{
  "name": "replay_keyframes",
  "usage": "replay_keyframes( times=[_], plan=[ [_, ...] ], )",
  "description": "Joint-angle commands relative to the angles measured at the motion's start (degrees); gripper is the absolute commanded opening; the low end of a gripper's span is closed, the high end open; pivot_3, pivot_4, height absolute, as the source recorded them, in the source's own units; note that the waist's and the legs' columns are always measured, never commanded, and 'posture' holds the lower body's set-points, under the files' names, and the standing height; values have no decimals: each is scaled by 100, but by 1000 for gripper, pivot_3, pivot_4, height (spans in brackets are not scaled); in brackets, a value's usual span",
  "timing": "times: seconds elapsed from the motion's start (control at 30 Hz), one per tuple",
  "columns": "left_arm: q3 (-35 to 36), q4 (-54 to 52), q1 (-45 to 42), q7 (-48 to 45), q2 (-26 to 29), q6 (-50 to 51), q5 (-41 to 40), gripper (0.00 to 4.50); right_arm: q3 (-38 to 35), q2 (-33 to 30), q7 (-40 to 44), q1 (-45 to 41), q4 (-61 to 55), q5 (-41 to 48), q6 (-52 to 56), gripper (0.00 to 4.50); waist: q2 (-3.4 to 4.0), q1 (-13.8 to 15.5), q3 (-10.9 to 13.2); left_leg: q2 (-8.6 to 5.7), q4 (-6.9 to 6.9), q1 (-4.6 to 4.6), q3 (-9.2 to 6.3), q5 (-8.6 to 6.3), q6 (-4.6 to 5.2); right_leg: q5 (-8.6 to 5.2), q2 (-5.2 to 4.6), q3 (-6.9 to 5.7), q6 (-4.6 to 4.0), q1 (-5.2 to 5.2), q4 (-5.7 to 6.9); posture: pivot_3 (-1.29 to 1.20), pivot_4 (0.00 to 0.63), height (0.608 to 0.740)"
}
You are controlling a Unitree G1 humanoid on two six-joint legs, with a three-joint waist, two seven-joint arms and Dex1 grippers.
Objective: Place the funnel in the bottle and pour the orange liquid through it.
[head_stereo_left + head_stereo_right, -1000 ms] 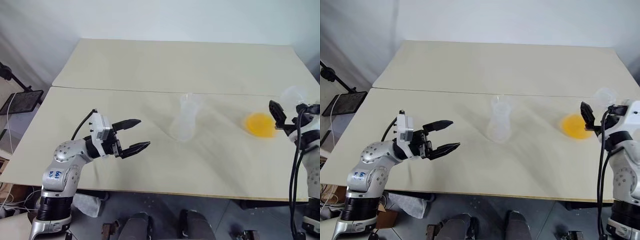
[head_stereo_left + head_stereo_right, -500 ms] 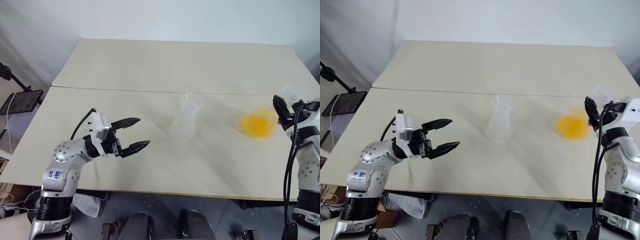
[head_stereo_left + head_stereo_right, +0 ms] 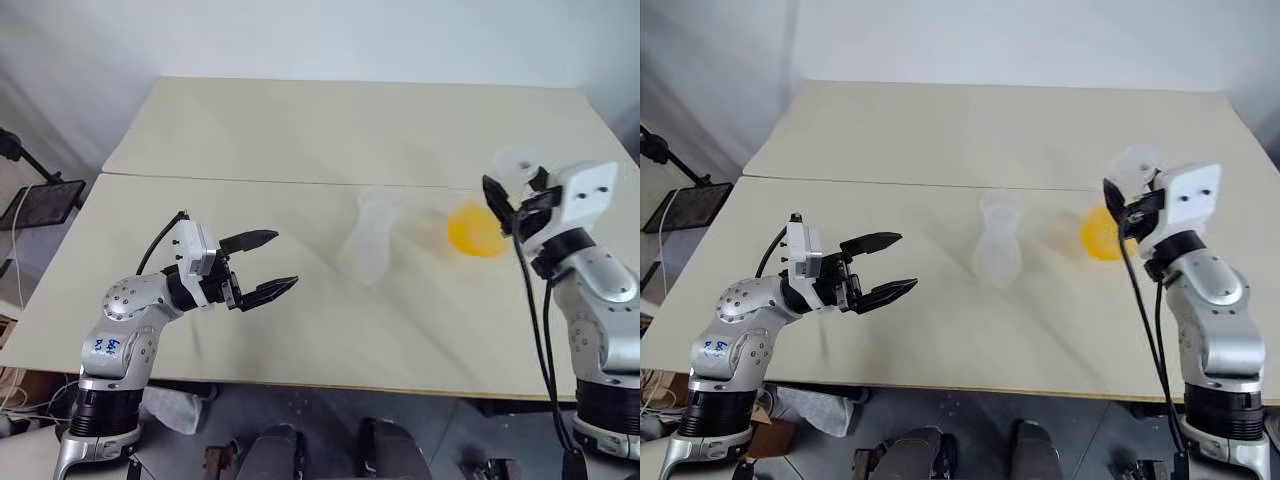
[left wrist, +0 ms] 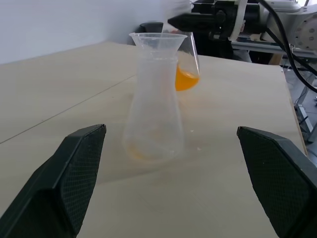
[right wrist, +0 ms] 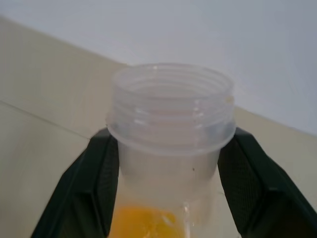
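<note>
Orange liquid (image 3: 474, 231) sits low in the clear flask (image 5: 171, 148) that the right gripper (image 5: 168, 163) holds by the neck, black fingers (image 5: 96, 191) clamped on either side just under the threaded open mouth. In the head views that flask hangs above the table (image 3: 300, 130), to the right of the bottle and near it, with the orange pool tilted toward the bottle's side.

Centre of the table now: the bottle (image 3: 371, 239) stands upright on its wide base, clear and apart from both grippers. From the left wrist view, the funnel (image 4: 157, 42) sits in its neck, the cone mouth flaring open at the top. A faint yellowish tint shows at the bottle's bottom in that view.

Over on the left, the left gripper (image 3: 262, 266) hovers above the tabletop, pointing toward the bottle, its two fingers spread wide with nothing between them. Well apart from the bottle, it is. Through the left wrist view the bottle lines up right between those fingers, and the right gripper with its flask is seen beyond it.
</note>
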Motion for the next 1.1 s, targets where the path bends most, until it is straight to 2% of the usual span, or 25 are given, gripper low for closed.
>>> replay_keyframes(
  times=[0.03, 0.7, 1.1],
  plan=[
    [1, -149, 26, -6, 44, -73, -61, 4500, 338, -191, -36, -306, -710, -504, 164, 2434, 0, -8, 0, 0, -1, -1, 0, 0, 0, 0, 1, 0, 0, 0, -3, 0, 150, 740],
    [-111, 76, -151, 40, -51, -230, 25, 4500, 1411, -770, 22, -597, -649, -3570, -1532, 2434, -1, -6, 1, 1, -6, -4, 1, 1, -2, 1, 8, -21, 2, 1, -20, 0, 150, 740],
    [-190, 33, -133, 102, -132, -285, -12, 4500, 1646, -899, 200, -652, -322, -4689, -2387, 2434, -2, -9, 1, 3, -6, -5, 2, 2, -4, 1, 11, -23, 2, 3, -29, 0, 150, 740]
  ],
)
